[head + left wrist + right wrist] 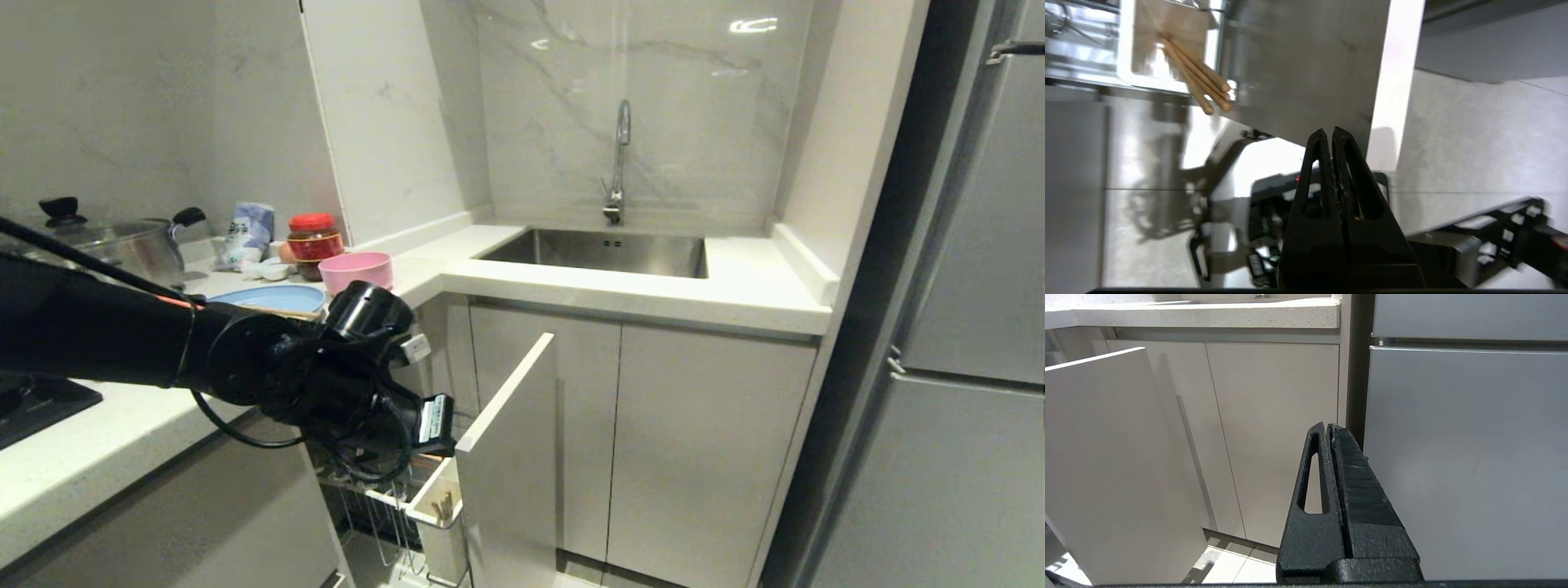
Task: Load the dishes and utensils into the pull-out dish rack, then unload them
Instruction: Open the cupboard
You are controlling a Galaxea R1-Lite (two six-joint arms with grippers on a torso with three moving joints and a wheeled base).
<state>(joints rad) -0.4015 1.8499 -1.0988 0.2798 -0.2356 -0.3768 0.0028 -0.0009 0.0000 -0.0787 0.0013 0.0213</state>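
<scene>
1. While the pull-out dish rack (392, 498) stands drawn out from the cabinet, its white front panel (506, 457) ajar, the chopsticks (1198, 79) already lean inside the white utensil cup (437, 510) at the rack's front corner, just behind the panel.
2. Loading looks only begun, I judge: the light-blue plate (273, 297) and the pink bowl (356, 270) sit on the counter above the rack, close together, and the fork cannot be made out.
3. Over the rack, just beside the panel's top edge, hangs the left gripper (1331, 136), its jaws pressed together on nothing.
4. Unloading is all to come.
5. Away from the rack, the right gripper (1329, 430) faces the cabinet doors and the fridge, jaws likewise closed and empty.
6. Farther back along the counter from the rack stand a red-lidded jar (314, 238), a steel pot (131, 245) and a bag; the sink (600, 251) lies beyond the corner.
7. Crowding is the likely snag: the jar stands just behind the bowl.
</scene>
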